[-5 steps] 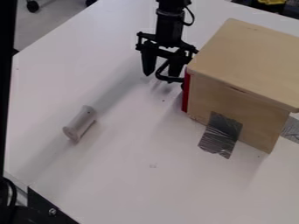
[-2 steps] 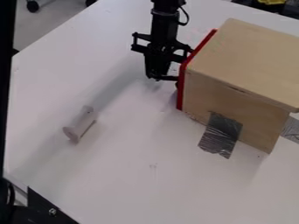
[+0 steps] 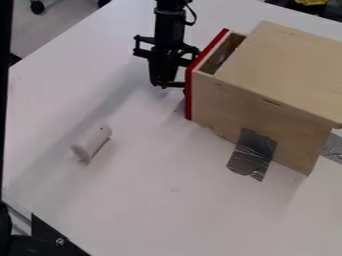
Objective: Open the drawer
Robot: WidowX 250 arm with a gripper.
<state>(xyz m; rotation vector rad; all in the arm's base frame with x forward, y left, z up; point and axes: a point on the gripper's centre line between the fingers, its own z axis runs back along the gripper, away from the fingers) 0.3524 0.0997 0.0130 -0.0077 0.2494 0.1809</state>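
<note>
One red-fronted drawer (image 3: 189, 95) stands partly out of the wooden box (image 3: 287, 65) on the white counter (image 3: 147, 210), its front just beside the jaws (image 3: 160, 84), to their right in the view. They are closed together on its black handle (image 3: 176, 84).

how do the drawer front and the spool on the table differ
The drawer front is red, while the spool is whitish. The drawer front is a flat panel standing upright; the spool is a rounded piece lying on its side.
</note>
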